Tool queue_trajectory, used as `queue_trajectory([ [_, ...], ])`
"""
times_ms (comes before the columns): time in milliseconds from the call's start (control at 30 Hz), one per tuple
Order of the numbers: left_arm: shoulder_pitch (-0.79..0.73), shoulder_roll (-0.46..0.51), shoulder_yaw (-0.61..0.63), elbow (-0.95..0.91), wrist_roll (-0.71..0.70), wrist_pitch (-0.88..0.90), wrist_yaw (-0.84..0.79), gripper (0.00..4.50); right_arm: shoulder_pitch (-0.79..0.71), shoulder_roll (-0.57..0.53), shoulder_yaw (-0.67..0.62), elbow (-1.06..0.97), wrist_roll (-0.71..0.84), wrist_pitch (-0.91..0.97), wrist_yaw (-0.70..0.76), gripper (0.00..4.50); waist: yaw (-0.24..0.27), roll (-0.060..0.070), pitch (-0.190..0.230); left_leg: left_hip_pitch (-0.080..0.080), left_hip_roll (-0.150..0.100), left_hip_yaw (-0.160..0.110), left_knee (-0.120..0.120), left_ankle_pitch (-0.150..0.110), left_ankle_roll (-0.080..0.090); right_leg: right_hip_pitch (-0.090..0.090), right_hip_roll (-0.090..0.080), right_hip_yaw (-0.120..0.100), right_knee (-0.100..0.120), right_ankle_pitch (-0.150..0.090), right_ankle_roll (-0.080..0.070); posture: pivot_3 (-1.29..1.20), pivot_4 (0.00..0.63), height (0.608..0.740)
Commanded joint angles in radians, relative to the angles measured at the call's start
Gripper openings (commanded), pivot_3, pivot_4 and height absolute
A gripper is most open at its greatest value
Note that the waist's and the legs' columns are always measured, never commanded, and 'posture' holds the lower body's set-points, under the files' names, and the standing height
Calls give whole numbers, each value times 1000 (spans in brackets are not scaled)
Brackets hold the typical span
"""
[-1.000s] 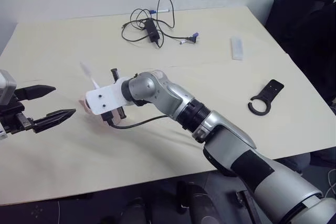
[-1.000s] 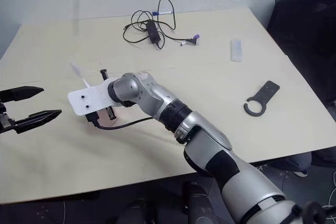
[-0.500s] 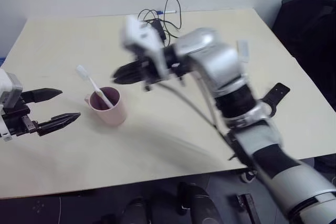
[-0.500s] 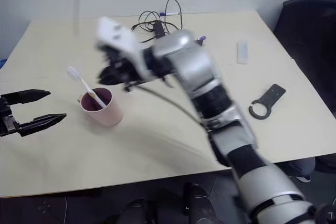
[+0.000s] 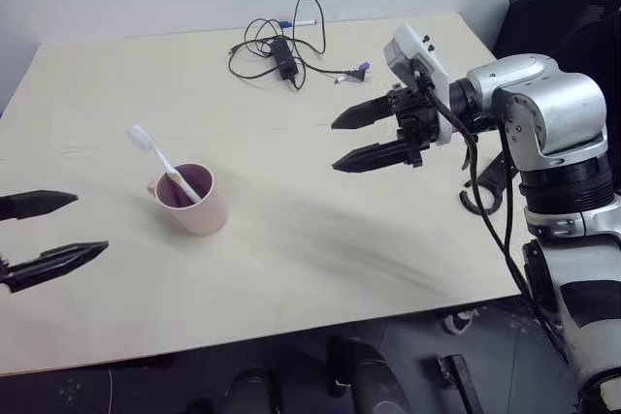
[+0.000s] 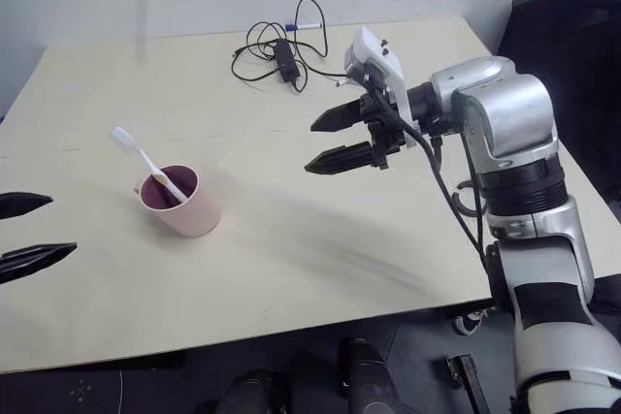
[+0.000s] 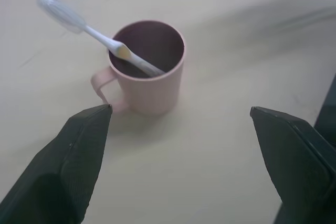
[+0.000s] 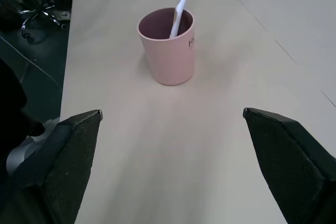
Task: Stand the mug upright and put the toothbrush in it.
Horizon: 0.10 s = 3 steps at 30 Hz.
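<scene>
The pale pink mug [image 5: 194, 203] stands upright on the left part of the table, its handle turned to the left. The white toothbrush [image 5: 160, 160] leans in it, bristled head up and to the left. My right gripper [image 5: 336, 146] hovers open and empty well to the right of the mug, pointing towards it. Left of the mug, my left gripper [image 5: 90, 224] is open and empty, a short way off. The left wrist view shows the mug [image 7: 152, 82] and toothbrush [image 7: 89, 27] ahead of the open fingers; the right wrist view shows the mug [image 8: 168, 51] farther off.
A tangled black cable with an adapter [image 5: 281, 50] and a blue-tipped pen [image 5: 296, 21] lie at the table's far edge. A black ring-ended bracket [image 5: 480, 196] lies at the right, partly behind my right arm. A dark chair [image 5: 563, 16] stands beyond the right corner.
My right gripper was shut over the mug; it has opened, left the toothbrush in the mug and swung up and away to the right. My left gripper has drawn back slightly.
</scene>
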State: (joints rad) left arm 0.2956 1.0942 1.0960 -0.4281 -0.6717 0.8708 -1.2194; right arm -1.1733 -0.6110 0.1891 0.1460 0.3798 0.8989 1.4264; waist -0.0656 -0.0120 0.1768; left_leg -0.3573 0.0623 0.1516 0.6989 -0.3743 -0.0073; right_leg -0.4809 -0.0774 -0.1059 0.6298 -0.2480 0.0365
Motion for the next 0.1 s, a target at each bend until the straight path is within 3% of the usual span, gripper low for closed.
queue_trajectory([
  [33, 20, -2, 83, -12, 10, 5, -8, 4500, -9, -15, -34, -38, 36, -25, 0, 4481, 5, 0, 0, 0, 0, 0, 0, 0, 0, 0, 0, 0, 0, 0, 0, 0, 150, 740],
  [100, 24, -5, 85, -11, 9, 4, -3, 4500, -9, -14, -32, -37, 40, -34, -6, 4481, 6, 0, 0, 0, 0, 0, 0, 0, 0, 0, 0, 0, 0, 0, 0, 0, 150, 740],
])
